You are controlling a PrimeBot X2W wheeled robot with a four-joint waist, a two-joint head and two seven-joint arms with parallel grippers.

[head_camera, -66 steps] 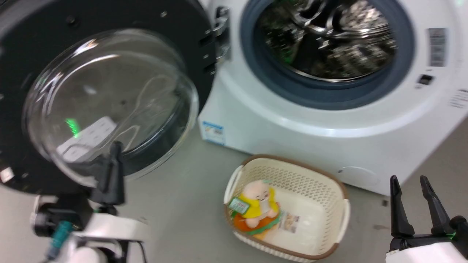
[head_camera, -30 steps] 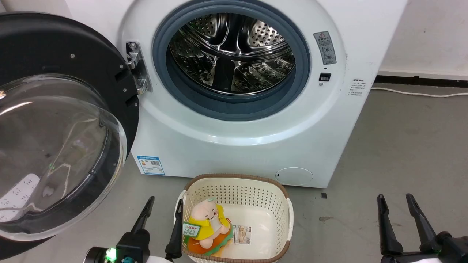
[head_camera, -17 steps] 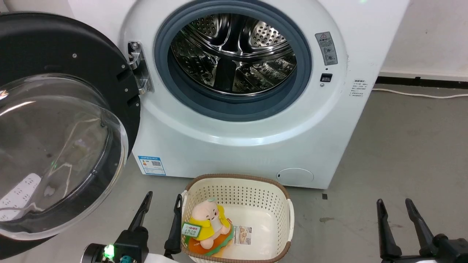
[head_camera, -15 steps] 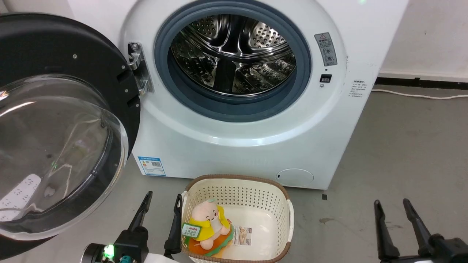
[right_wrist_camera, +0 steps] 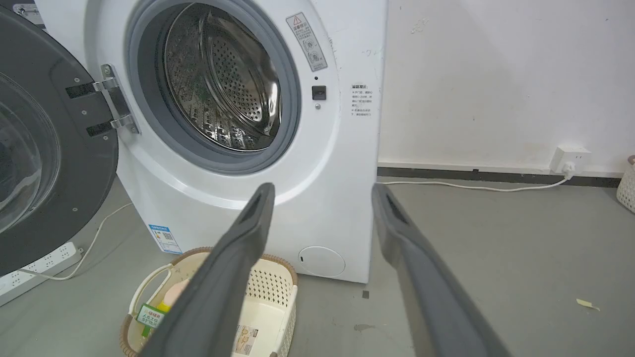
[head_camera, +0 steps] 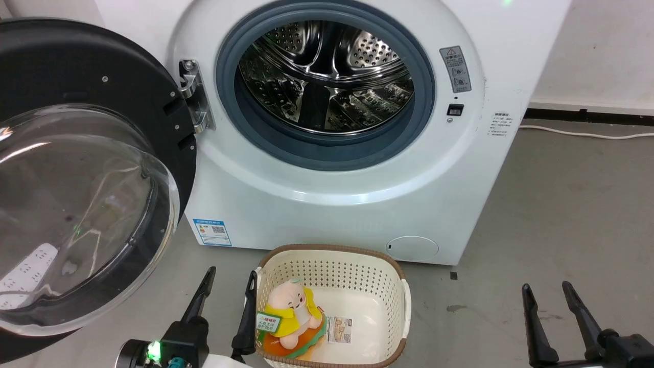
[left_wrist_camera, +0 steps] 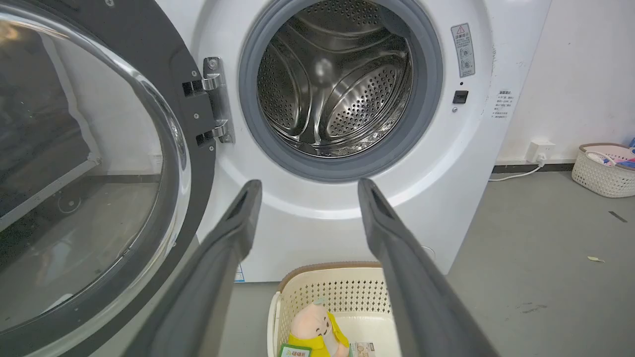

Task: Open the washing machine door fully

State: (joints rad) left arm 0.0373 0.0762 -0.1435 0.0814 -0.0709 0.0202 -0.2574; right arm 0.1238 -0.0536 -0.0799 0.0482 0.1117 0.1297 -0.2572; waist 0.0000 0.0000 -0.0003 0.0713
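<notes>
Since the earlier frames the left gripper (head_camera: 231,272) has come away from the glass of the washing machine door (head_camera: 76,66) and now sits low at the near left. The right gripper (head_camera: 545,286) has sunk slightly at the near right. The door is a round, glossy black ring around a clear bulging glass bowl (head_camera: 76,204). It stands swung wide to the left of the washing machine (head_camera: 332,204), hung on a bright metal hinge (head_camera: 196,97). The white boxy cabinet shows a perforated steel drum (head_camera: 327,76) ringed by a smooth grey rubber gasket (head_camera: 327,153). Both grippers have their dark tapered fingers parted and hold nothing. A cream perforated basket (head_camera: 332,271) with a brown rim rests on the grey floor (head_camera: 562,204) just in front of the machine, right of the left gripper. A soft plush toy (head_camera: 291,306) lies inside it.
</notes>
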